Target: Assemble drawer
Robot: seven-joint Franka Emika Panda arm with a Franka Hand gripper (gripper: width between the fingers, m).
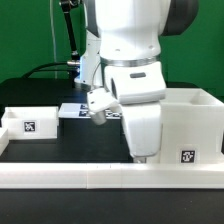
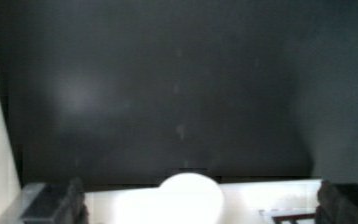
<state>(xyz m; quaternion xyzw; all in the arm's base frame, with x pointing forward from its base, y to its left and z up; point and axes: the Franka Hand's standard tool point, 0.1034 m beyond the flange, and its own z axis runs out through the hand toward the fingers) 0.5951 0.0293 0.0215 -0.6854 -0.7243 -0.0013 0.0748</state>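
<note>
Drawer point(image 1: 40, 122) is seen open side up, well apart from the gripper point(image 1: 140, 156) toward the exterior view's left. Its long axis is laid across that view, and its tagged wall is turned to the camera. No knob can be made out on it.

The taller housing point(image 1: 196, 124) is set just beside and behind the gripper, and the marker board point(image 1: 72, 112) lies behind it on the dark table point(image 1: 60, 150). A white rail point(image 1: 60, 178) is stretched across in front of the gripper.

Only in the wrist view are the fingers point(image 2: 51, 203) shown: they are held wide apart, with a white knobbed piece point(image 2: 190, 190) filling the gap between them. Whether it is pinched cannot be told, nor what it belongs to. In the exterior view this piece is hidden by the arm.
</note>
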